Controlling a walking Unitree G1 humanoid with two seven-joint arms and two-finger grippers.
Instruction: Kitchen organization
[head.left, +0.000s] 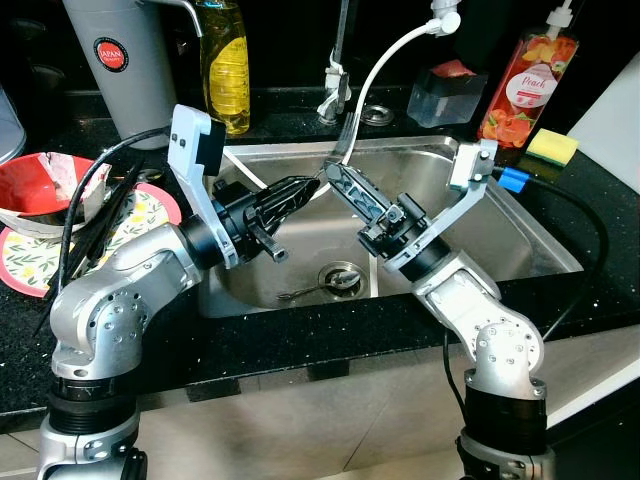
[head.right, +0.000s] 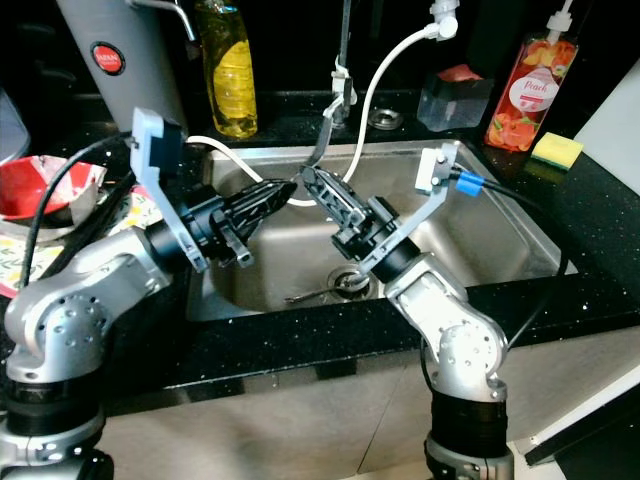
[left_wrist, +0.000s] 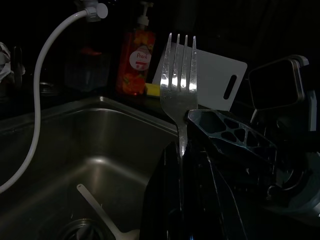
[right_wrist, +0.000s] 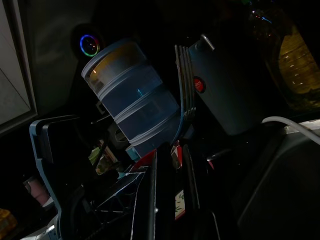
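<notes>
A silver fork (left_wrist: 179, 85) stands tines up over the steel sink (head.left: 500, 215), where my two grippers meet. My left gripper (head.left: 312, 186) comes in from the left and is shut on the fork's handle. From the right, my right gripper (head.left: 336, 176) has its fingers slightly open at the same fork just under the tines; one of its fingers (left_wrist: 230, 135) lies against the neck. In the right wrist view the fork (right_wrist: 183, 90) is seen edge-on between that gripper's fingers. A spoon (head.left: 308, 291) lies on the sink floor by the drain (head.left: 342, 275).
A white hose (head.left: 385, 65) hangs into the sink beside the faucet (head.left: 335, 90). On the left counter are a red bowl (head.left: 40, 185), a floral plate (head.left: 140, 215), a grey flask (head.left: 125, 60) and a yellow bottle (head.left: 228, 65). A peach soap bottle (head.left: 525, 85) and a sponge (head.left: 552, 147) sit at the right.
</notes>
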